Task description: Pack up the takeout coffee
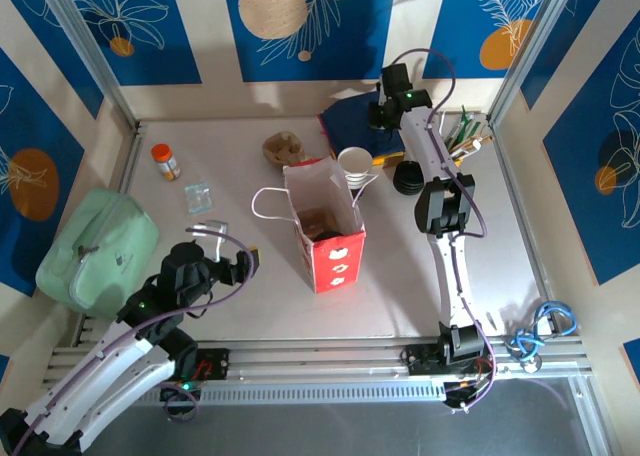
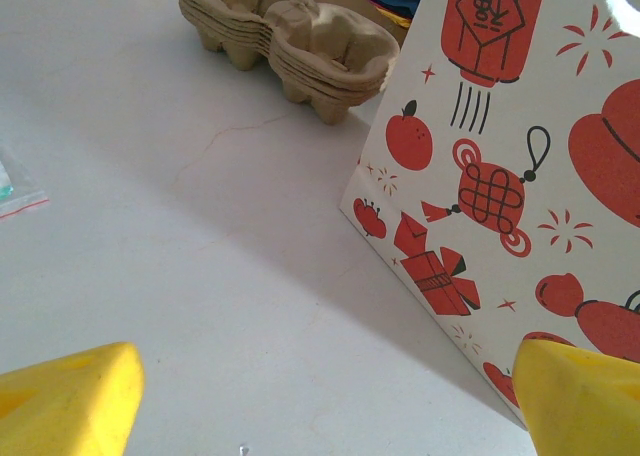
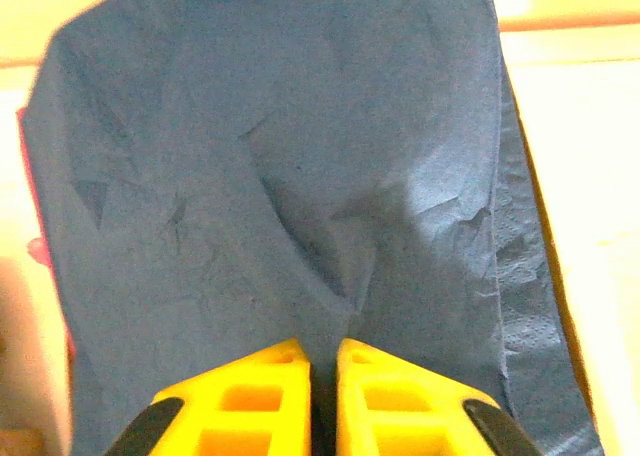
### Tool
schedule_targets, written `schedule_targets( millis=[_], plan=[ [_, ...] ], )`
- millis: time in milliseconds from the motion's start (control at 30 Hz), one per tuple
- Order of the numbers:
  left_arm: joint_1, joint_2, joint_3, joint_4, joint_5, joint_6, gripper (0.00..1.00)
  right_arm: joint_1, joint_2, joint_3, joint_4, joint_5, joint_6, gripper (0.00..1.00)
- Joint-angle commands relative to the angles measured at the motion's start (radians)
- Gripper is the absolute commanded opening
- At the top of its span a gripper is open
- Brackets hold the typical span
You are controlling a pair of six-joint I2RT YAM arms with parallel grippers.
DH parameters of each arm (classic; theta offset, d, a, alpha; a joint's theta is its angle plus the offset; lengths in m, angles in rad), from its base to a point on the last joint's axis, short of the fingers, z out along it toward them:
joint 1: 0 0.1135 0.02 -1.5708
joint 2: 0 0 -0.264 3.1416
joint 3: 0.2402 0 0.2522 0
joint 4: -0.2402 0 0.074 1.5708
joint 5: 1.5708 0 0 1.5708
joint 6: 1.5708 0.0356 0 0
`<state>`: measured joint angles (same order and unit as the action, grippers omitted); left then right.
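Far back, right arm [image 1: 440, 211] outstretched; jaws pinching blue napkin [image 3: 280, 156].

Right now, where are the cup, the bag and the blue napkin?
cup [image 1: 354, 160]: top view, its white inside.
bag [image 1: 338, 261]: top view, its red near side.
blue napkin [image 3: 280, 156]: right wrist view, its wrinkled middle.

You've got the blue napkin [image 3: 280, 156] right up close: thin paper tissue, matt, creased and puckered all over. The right gripper [image 3: 321, 351] is smooth yellow plastic with a faint sheen, and the left gripper [image 2: 325, 366] is the same yellow plastic. Your bag [image 2: 480, 176] is matt white paper with flat red print. The cup carriers [image 2: 290, 36] are rough brown moulded pulp. The paper cup [image 1: 354, 162] is plain white inside. The table [image 2: 150, 256] reads smooth, pale and matt
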<state>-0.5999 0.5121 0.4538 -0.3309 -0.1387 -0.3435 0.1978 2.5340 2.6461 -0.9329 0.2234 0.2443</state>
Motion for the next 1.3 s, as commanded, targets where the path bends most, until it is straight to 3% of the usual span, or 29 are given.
schedule_targets(
  millis=[0,567,867,1067,1267],
  plan=[
    [0.011,-0.006,0.042,-0.002,0.010,-0.012,0.94,-0.006,-0.094,0.038,-0.030,-0.028,0.007,0.10],
    [0.011,0.003,0.075,0.002,0.030,-0.017,0.94,0.008,-0.438,-0.004,-0.229,-0.064,0.046,0.06],
    [0.011,0.038,0.111,0.024,0.078,-0.049,0.95,0.027,-0.622,-0.068,-0.374,-0.330,0.111,0.07],
    [0.011,0.067,0.146,0.045,0.115,-0.052,0.95,0.106,-0.747,-0.165,-0.414,-0.457,0.156,0.06],
    [0.012,0.083,0.151,0.059,0.116,-0.051,0.95,0.250,-0.859,-0.284,-0.438,-0.397,0.258,0.05]
  ],
)
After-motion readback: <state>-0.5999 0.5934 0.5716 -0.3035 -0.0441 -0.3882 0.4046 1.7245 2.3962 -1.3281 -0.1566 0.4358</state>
